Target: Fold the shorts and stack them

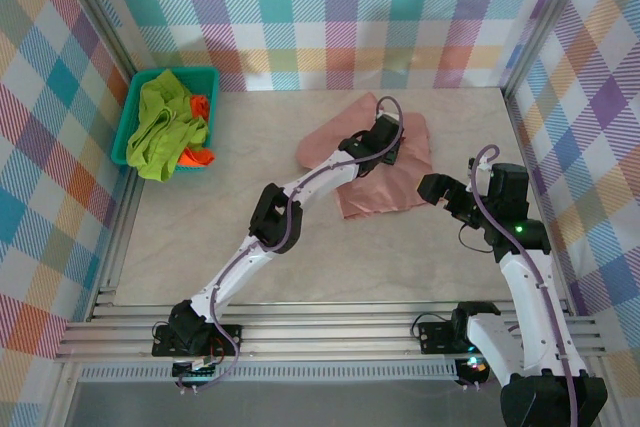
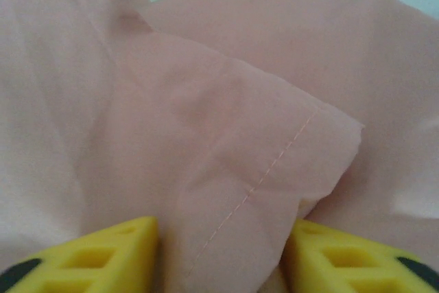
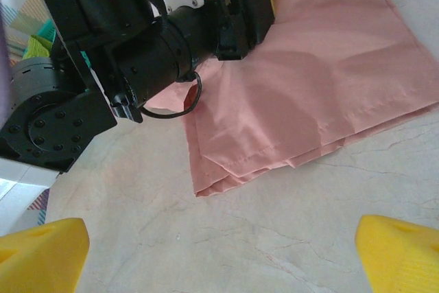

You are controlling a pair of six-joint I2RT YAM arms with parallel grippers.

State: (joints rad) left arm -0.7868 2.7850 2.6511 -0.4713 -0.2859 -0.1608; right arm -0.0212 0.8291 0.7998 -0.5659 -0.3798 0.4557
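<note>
Left gripper closes on rumpled pink shorts.

Pink shorts rumpled, partly folded on the bench; green shorts and orange shorts heaped in the basket.

The left arm reaches diagonally from its base up and to the right, elbow bent near mid-table, wrist angled down. The left gripper presses down at the far end of that reach; in its wrist view the two yellow fingers stand partly apart with pink cloth bunched between them. The right arm rises from its base and bends left, its wrist hovering above the table. The right gripper has its jaws spread wide, yellow fingertips empty
</note>
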